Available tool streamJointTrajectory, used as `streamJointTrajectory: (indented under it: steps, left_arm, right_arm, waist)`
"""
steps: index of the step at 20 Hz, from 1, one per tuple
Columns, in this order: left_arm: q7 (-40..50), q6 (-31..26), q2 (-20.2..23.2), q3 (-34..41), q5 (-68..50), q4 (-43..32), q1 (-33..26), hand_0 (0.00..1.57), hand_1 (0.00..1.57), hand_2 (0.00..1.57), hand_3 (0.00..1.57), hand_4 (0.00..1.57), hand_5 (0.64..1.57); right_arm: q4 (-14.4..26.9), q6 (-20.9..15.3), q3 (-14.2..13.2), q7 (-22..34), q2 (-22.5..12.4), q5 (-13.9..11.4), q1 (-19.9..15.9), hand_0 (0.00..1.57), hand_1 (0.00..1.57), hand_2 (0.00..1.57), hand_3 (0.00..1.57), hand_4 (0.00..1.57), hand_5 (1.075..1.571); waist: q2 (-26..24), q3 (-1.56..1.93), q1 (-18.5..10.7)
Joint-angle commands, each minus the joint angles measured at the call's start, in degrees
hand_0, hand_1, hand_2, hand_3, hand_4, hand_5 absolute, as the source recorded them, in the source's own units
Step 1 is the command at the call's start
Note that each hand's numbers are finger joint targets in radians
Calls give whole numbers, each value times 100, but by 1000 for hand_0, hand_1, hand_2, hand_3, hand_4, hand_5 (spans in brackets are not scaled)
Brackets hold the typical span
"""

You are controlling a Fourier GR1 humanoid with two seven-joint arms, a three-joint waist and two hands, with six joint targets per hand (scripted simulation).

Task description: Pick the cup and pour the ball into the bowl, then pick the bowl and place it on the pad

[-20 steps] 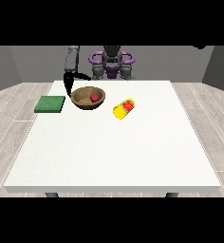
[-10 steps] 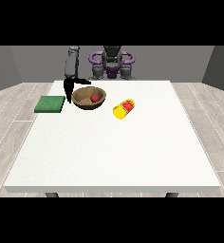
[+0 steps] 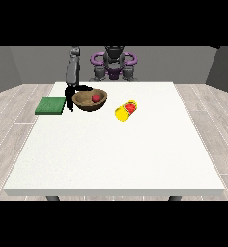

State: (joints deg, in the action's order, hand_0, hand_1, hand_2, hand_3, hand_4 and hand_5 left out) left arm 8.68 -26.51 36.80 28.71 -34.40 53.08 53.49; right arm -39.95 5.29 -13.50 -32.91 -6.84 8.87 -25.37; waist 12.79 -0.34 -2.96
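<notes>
Item: brown wooden bowl (image 3: pixel 89 101) holding red ball (image 3: pixel 95 98); robot hand (image 3: pixel 70 94) at its left rim, closure indiscernible. You next carry it left onto green square pad (image 3: pixel 50 105).

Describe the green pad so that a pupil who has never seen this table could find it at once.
Start at the large white table and look to its far corner at the view's left, near the robot's black hand. The green pad lies flat there, just left of the brown bowl. It is the only flat, square, green thing; the bowl is round and brown, and the cup is yellow.
</notes>
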Motion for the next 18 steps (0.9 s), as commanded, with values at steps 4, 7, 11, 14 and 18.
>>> streamJointTrajectory:
  steps: [4,7,11,14,18]
  left_arm:
    - [281,113,91,-79,-268,276,327,0,0,0,0,0,1568]
    - [352,194,102,-12,-365,360,342,0,0,0,0,0,1569]
    - [454,185,99,-63,-452,469,555,0,0,0,0,0,1571]
    - [396,185,-36,-54,-529,487,540,0,0,0,0,0,1571]
    - [530,255,9,-129,-456,389,501,0,0,0,0,0,1571]
  right_arm:
    - [545,-399,-21,-339,372,-69,-279,0,0,0,0,0,1567]
    - [781,221,-337,11,57,359,51,0,0,0,0,615,1512]
    - [839,-142,-206,190,-161,47,334,1571,1571,1571,547,983,1552]
    - [605,-282,-188,331,-140,60,459,1571,1571,1571,1400,990,1571]
    - [300,-685,-154,773,-395,-56,442,1571,1571,1571,1562,1045,1569]
  waist:
    - [269,41,-281]
    - [376,45,-270]
    - [654,42,-458]
    - [615,30,-514]
    - [306,20,-510]
